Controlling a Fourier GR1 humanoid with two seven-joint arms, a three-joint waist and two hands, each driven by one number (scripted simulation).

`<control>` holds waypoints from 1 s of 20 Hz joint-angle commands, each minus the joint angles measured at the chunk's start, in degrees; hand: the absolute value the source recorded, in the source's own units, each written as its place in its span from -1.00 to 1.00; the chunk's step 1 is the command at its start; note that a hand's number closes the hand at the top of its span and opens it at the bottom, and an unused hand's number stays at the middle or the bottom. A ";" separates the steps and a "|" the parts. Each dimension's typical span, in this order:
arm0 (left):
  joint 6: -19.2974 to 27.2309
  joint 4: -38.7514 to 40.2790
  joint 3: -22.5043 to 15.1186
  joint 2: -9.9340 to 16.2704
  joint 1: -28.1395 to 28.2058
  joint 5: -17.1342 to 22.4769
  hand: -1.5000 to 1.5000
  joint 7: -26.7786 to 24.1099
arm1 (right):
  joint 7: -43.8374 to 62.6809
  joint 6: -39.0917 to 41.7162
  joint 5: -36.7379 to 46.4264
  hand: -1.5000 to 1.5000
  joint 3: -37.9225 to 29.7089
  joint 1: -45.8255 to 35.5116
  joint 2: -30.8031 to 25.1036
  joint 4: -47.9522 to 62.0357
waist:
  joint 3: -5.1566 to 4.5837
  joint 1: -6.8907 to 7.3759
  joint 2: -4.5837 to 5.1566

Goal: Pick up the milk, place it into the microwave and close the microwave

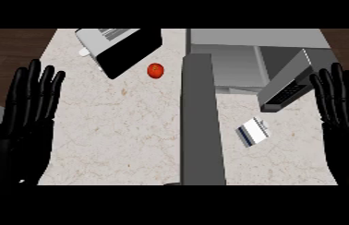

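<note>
The small white-and-blue milk carton (253, 132) lies untouched on the pale marbled worktop (123, 127), near the grey microwave (231, 58) whose door (290, 83) hangs open, ready to receive it. Neither the left robot hand (31, 104) nor the right robot hand (332, 99) holds anything; both rest at the edges, fingers straight.

Single head view: looks steeply down on the counter (123, 127) from above its near edge, microwave (231, 58) at far side.

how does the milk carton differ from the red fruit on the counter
The milk carton is boxy, white with a dark side, and lies tilted on the counter right of the tall grey panel. The red fruit is round, smaller, and sits left of that panel, beside the dark appliance. Neither is touched by a hand.
</note>
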 commanded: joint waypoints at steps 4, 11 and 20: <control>-4.30 9.73 8.35 3.99 -2.50 5.27 -1.00 -5.44 | -0.17 0.26 3.36 -1.00 5.37 -0.50 2.18 2.05 | 1.47 -1.23 0.65; -4.56 9.99 8.99 3.53 -0.02 9.19 -1.00 2.09 | -1.95 5.86 -8.31 -1.00 12.40 5.59 5.79 3.67 | 1.51 -1.12 0.56; -9.24 2.04 7.85 1.14 14.67 9.98 -1.00 -4.18 | -6.41 0.09 -2.17 -1.00 16.93 12.47 5.96 1.31 | 1.49 -0.93 0.49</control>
